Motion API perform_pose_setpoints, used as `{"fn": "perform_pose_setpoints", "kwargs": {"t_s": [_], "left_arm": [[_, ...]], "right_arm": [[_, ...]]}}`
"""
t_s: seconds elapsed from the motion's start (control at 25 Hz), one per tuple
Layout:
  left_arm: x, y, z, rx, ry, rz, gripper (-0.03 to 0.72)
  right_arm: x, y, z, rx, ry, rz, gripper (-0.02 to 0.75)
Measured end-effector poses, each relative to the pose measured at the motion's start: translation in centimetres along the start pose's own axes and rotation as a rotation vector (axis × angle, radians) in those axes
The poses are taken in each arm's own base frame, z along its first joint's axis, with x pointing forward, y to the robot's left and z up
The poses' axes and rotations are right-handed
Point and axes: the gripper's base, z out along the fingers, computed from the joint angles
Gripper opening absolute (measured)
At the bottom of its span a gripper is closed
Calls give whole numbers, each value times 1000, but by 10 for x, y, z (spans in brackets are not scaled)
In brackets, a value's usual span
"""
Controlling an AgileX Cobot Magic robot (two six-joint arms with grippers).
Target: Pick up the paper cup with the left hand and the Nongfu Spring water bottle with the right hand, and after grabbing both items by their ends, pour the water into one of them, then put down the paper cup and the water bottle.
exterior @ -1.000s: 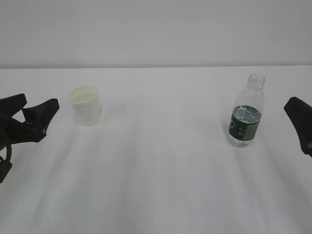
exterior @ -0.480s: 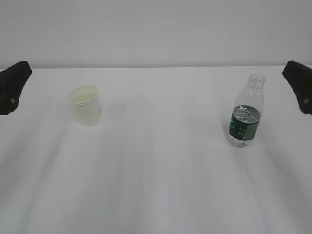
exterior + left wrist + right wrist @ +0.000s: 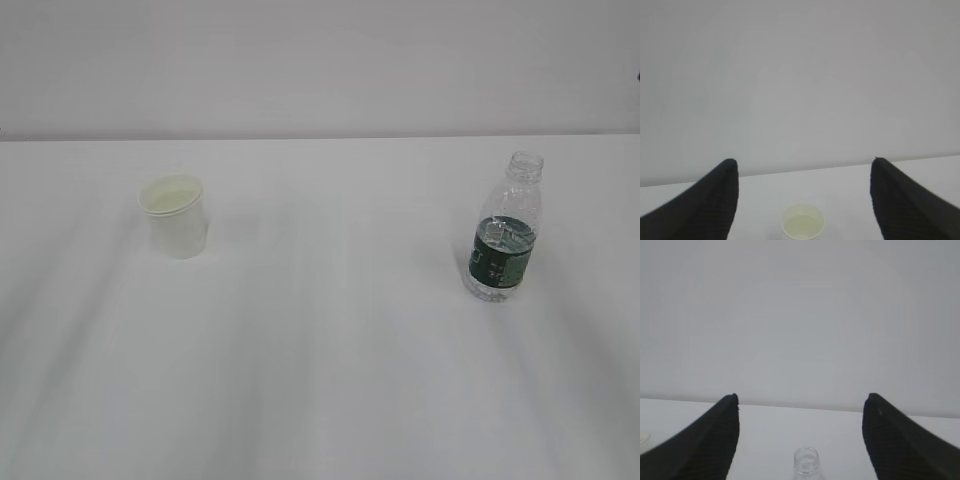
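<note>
The paper cup (image 3: pixel 175 216) stands upright on the left of the white table, off-white with a cream inside. The Nongfu Spring water bottle (image 3: pixel 505 232) stands upright on the right, uncapped, with clear water (image 3: pixel 497 285) low in it behind the dark green label. Neither arm shows in the exterior view. My left gripper (image 3: pixel 803 160) is open, and the cup (image 3: pixel 802 225) sits below and ahead between its black fingers (image 3: pixel 705 205). My right gripper (image 3: pixel 801 395) is open too, with the bottle's mouth (image 3: pixel 806 461) centred below between its fingers (image 3: pixel 900 440). Nothing is held.
The white table (image 3: pixel 330 350) runs back to a plain pale wall (image 3: pixel 320 60). Cup and bottle stand well apart. In the right wrist view a sliver of the cup's rim (image 3: pixel 643 439) shows at the left edge.
Both grippers have risen and drawn outward, leaving the exterior view at its left and right edges. Cup and bottle have not moved.
</note>
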Motion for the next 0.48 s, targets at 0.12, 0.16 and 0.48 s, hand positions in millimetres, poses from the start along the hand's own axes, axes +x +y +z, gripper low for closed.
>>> {"fn": "perform_pose_setpoints", "kwargs": {"t_s": [0.12, 0.16, 0.48], "left_arm": [[-10, -1, -19, -6, 25, 1, 588], [-16, -2, -28, -6, 10, 0, 588], [-36, -4, -73, -19, 64, -1, 578]], "right_arm": [[-11, -2, -19, 35, 24, -7, 575], [-12, -3, -26, 46, 35, -8, 575], [-15, -5, -73, 111, 86, 13, 575]]}}
